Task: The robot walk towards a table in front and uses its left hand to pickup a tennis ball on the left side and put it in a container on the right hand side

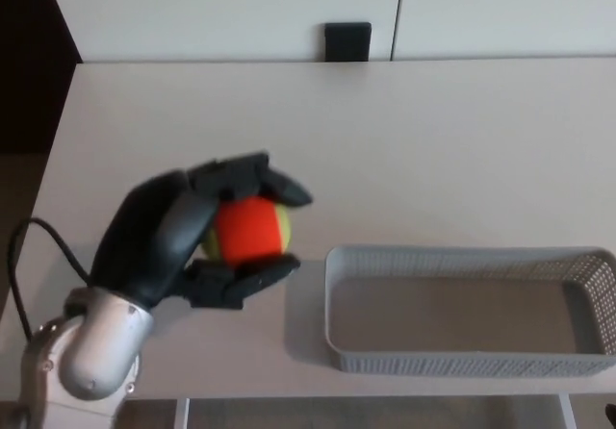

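The silver wrist (91, 347) at 7 o'clock carries the left hand (183, 241), its fingers above and thumb below curled around the ball (252, 230), pinching it. The ball, orange with a yellow-green side, sits in that grasp over the table (433, 140), just off the basket's 10 o'clock corner; whether it clears the tabletop cannot be told. The grey mesh basket (462, 360) lies at 4 o'clock by the table's front edge. A black cable (38, 246) loops at 8 o'clock. A small black block (346, 41) stands at 12 o'clock.
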Controlling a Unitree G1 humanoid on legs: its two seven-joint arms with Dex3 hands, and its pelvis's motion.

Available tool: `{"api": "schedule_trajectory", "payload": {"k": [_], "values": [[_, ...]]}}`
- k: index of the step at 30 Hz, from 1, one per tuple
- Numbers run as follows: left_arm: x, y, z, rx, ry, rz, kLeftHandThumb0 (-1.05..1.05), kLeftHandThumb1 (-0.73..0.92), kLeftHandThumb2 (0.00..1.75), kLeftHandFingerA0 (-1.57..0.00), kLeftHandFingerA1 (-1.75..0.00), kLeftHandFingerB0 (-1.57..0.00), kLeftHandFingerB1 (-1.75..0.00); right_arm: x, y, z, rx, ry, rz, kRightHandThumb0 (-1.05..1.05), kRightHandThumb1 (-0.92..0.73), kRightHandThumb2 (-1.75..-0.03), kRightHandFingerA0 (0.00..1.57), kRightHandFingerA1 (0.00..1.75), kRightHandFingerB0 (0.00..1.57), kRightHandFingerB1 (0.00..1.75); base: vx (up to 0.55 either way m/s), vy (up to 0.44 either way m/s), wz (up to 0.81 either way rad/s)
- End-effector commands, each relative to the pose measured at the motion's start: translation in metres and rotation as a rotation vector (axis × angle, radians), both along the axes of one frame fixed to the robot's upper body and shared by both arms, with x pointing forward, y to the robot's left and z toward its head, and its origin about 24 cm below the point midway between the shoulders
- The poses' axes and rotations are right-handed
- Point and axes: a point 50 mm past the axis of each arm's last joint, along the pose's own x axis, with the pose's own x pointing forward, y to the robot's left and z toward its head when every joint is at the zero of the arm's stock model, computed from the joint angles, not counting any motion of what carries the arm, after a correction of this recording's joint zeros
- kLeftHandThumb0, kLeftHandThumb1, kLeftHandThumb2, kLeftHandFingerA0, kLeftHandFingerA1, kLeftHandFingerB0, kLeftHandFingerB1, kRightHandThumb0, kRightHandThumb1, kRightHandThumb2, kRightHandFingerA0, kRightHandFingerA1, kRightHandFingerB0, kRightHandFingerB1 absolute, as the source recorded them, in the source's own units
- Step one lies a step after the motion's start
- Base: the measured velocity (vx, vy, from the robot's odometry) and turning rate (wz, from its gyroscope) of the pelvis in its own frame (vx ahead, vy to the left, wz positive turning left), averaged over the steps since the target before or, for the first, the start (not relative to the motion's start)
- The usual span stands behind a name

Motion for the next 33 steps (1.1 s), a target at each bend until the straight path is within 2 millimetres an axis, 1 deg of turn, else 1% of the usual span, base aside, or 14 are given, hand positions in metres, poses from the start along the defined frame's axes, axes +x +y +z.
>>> {"api": "schedule_trajectory", "payload": {"k": [1, 2, 3, 6, 8, 10, 11, 12, 14, 15, 18, 24, 28, 33], "values": [[-0.009, -0.012, 0.032, -0.121, -0.059, -0.06, -0.14, 0.82, 0.66, -0.94, -1.36, -0.78, -0.8, -0.002, -0.005, 0.001, -0.007, 0.011, -0.007, -0.62, -0.38, -0.77, 0.89, 0.66, 0.59, 0.52, 0.0, 0.0, 0.0], [-0.009, -0.012, 0.033, -0.123, -0.058, -0.062, -0.14, 0.82, 0.66, -0.94, -1.36, -0.78, -0.8, -0.003, -0.005, 0.001, -0.007, 0.012, -0.007, -0.62, -0.38, -0.77, 0.89, 0.66, 0.59, 0.52, 0.0, 0.0, 0.0], [-0.013, -0.025, 0.04, -0.132, -0.105, -0.115, -0.1, 0.8, 0.65, -0.92, -1.33, -0.82, -0.77, -0.003, -0.005, 0.001, -0.013, 0.011, 0.0, -0.55, -0.42, -0.56, 0.95, 0.6, 0.65, 0.42, 0.0, 0.0, 0.0], [-0.018, -0.044, 0.043, -0.119, -0.109, -0.168, -0.11, 0.79, 0.64, -0.93, -1.36, -0.83, -0.84, -0.003, -0.005, 0.001, -0.013, 0.013, 0.002, -0.54, -0.42, -0.55, 0.95, 0.6, 0.65, 0.42, 0.0, 0.0, 0.0], [-0.02, -0.067, 0.039, -0.094, -0.063, -0.244, -0.16, 0.74, 0.72, -0.81, -1.52, -0.82, -0.9, -0.001, -0.003, 0.001, -0.006, 0.01, -0.009, -0.52, -0.42, -0.54, 0.96, 0.6, 0.67, 0.42, 0.0, 0.0, 0.0], [-0.021, -0.077, 0.037, -0.068, -0.057, -0.265, -0.16, 0.74, 0.72, -0.81, -1.52, -0.82, -0.9, -0.001, -0.003, 0.001, -0.003, 0.007, -0.008, -0.52, -0.42, -0.54, 0.96, 0.6, 0.67, 0.42, 0.0, 0.0, 0.0], [-0.021, -0.084, 0.033, -0.062, -0.054, -0.28, -0.16, 0.74, 0.7, -0.77, -1.57, -0.83, -0.88, -0.001, -0.003, 0.0, 0.001, 0.007, -0.012, -0.52, -0.42, -0.54, 0.97, 0.6, 0.68, 0.42, 0.0, 0.0, 0.0], [-0.02, -0.092, 0.027, -0.043, -0.047, -0.295, -0.21, 0.75, 0.71, -0.77, -1.51, -0.81, -0.91, -0.001, -0.002, 0.0, -0.001, 0.008, -0.008, -0.63, -0.39, -0.76, 0.93, 0.66, 0.62, 0.53, 0.0, 0.0, 0.0], [-0.017, -0.104, 0.016, 0.008, -0.026, -0.305, -0.23, 0.76, 0.69, -0.77, -1.57, -0.81, -0.91, 0.0, -0.002, 0.0, -0.005, 0.006, -0.001, -0.63, -0.38, -0.76, 0.92, 0.65, 0.63, 0.53, 0.0, 0.0, 0.0], [-0.016, -0.109, 0.011, 0.019, -0.01, -0.308, -0.26, 0.78, 0.66, -0.79, -1.67, -0.8, -0.95, 0.0, -0.001, 0.001, -0.006, 0.005, 0.003, -0.53, -0.39, -0.56, 0.93, 0.58, 0.64, 0.42, 0.0, 0.0, 0.0], [-0.012, -0.122, -0.006, 0.042, 0.038, -0.315, -0.27, 0.79, 0.66, -0.77, -1.7, -0.79, -0.97, 0.002, 0.0, 0.001, -0.01, -0.001, 0.017, -0.55, -0.42, -0.56, 0.94, 0.58, 0.66, 0.42, 0.0, 0.0, 0.0], [-0.009, -0.13, -0.02, 0.087, 0.075, -0.306, -0.26, 0.8, 0.64, -0.76, -1.69, -0.78, -0.98, 0.006, 0.003, 0.002, -0.009, -0.011, 0.016, -0.53, -0.42, -0.54, 0.96, 0.6, 0.7, 0.43, 0.0, 0.0, 0.0], [-0.006, -0.129, -0.024, 0.077, 0.072, -0.297, -0.26, 0.8, 0.69, -0.76, -1.71, -0.76, -1.05, 0.008, 0.003, 0.003, -0.006, -0.016, 0.025, -0.52, -0.43, -0.54, 0.92, 0.57, 0.67, 0.42, 0.0, 0.0, 0.0], [-0.001, -0.127, -0.024, 0.063, 0.058, -0.283, -0.25, 0.8, 0.67, -0.79, -1.69, -0.75, -1.06, 0.009, 0.003, 0.004, -0.002, -0.021, 0.028, -0.51, -0.43, -0.54, 0.95, 0.58, 0.68, 0.42, 0.0, 0.0, 0.0]]}}
